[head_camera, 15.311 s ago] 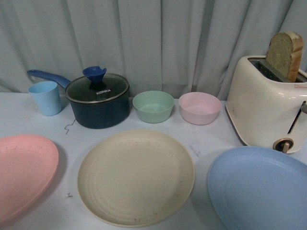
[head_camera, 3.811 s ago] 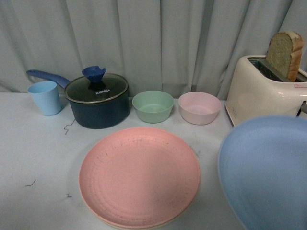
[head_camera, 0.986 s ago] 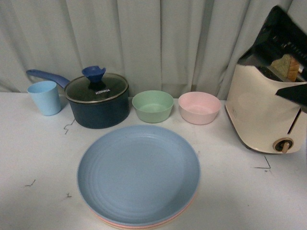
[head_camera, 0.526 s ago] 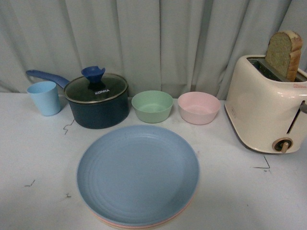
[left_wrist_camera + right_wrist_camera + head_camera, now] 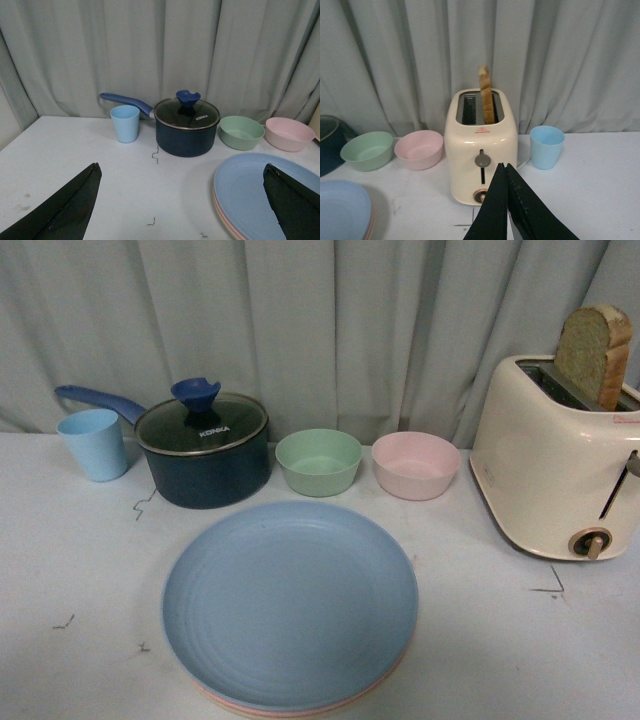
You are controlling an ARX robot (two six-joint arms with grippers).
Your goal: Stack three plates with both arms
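Stack: the light blue plate (image 5: 290,605) lies on top, at the desk's front middle, just before the two small bowls.
Under it: a pink plate rim (image 5: 330,708) shows as a thin crescent along the near edge; the left wrist view shows the same pink edge (image 5: 220,220) below the blue.
Cream plate: not clearly separable; a pale line may sit beneath the pink rim, but I cannot tell for sure. No loose plate lies anywhere else on the desk (image 5: 80,570).
Alignment: the blue plate sits nearly centred on the one below, offset slightly away from the robot, flat and not tilted.
Left hand (image 5: 180,210): spread wide, its two dark fingers at either lower corner of its own view, holding nothing, raised clear of the desk and beside the stack.
Right hand (image 5: 506,210): fingers pressed together into a narrow point, nothing between them, aimed toward the toaster (image 5: 480,145) and apart from the plates.
Front view: neither arm appears in it.
Surroundings: dark pot with lid (image 5: 203,448), blue cup (image 5: 94,443), green bowl (image 5: 319,461), pink bowl (image 5: 415,464) and the toaster with its slice of bread (image 5: 594,352) all stand behind or beside the stack, untouched.
Progress: judging by the layout, stacking looks finished; both hands are free and away.
Left to do: likely nothing beyond parking the arms.
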